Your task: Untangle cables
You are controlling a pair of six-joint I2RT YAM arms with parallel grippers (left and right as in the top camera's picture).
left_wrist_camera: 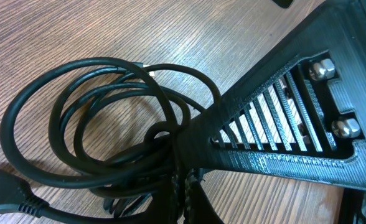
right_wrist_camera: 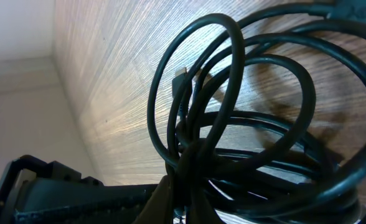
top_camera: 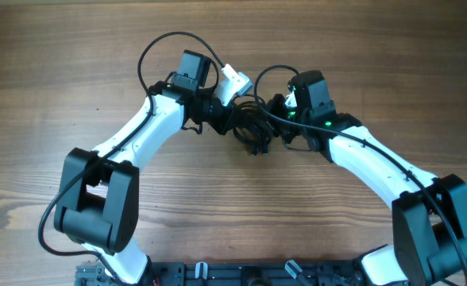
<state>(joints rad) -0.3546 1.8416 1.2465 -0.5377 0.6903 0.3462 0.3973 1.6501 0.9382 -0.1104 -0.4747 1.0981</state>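
The cables point(top_camera: 254, 133) form a small black bundle held above the wooden table, between both arms at the upper middle. My left gripper point(top_camera: 240, 124) reaches in from the left and is shut on strands of the bundle. My right gripper point(top_camera: 270, 127) comes in from the right, likewise shut on it. In the left wrist view the cables point(left_wrist_camera: 89, 118) lie in overlapping loops, with a plug end point(left_wrist_camera: 2, 193) at the lower left, and the left gripper point(left_wrist_camera: 184, 190) pinches strands. From the right wrist, the cables point(right_wrist_camera: 245, 93) loop over each other above the right gripper point(right_wrist_camera: 192, 186), which is clamped on them.
The right gripper's ribbed black finger frame point(left_wrist_camera: 295, 124) crowds the left wrist view. The table's edge point(right_wrist_camera: 53, 59) runs close on the left in the right wrist view. Thick arm wires point(top_camera: 170, 38) arch above the left wrist. Both arm bases point(top_camera: 98, 206) stand near the front.
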